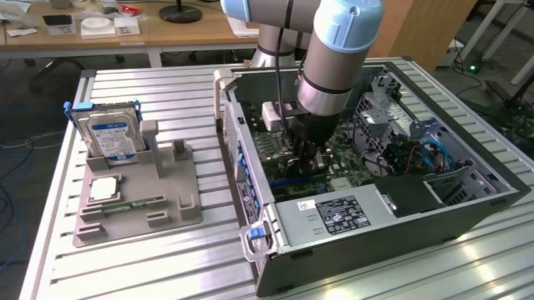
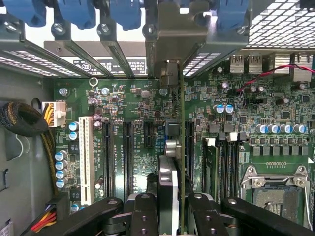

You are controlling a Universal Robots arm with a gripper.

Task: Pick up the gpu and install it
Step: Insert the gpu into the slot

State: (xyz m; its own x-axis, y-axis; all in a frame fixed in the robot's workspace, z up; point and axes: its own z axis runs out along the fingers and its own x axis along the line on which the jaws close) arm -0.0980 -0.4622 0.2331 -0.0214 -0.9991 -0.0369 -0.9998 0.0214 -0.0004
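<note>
One card is in my grip: the gpu (image 2: 180, 147), seen edge-on in the wrist view as a thin green-tan strip running from between my fingers (image 2: 143, 216) up to its metal bracket (image 2: 173, 44) at the rear wall of the computer case (image 1: 359, 250). My gripper (image 2: 173, 214) is pinching the card from both sides, the jaws only partly closed because the board sits between them. I am lowered well inside the open case, which lies on its side toward the right of the table (image 1: 150, 275) in the exterior view, and the card hangs over the motherboard (image 2: 142, 123) among the long black expansion slots (image 2: 127, 157). It appears lined up with the slot just beside the memory sticks (image 2: 211, 162), though I cannot tell whether its lower edge has entered the slot, since the card hides it. The hard drive (image 1: 112, 139) still stands in the grey holder (image 1: 137, 206) near the table's left edge, well apart from me. The risk I see: if the card is slightly tilted or offset, pressing would jam its connector on the slot rim or bend the board. The bracket could also snag on the rear frame, and a weak pinch could let the thin card slip.
</note>
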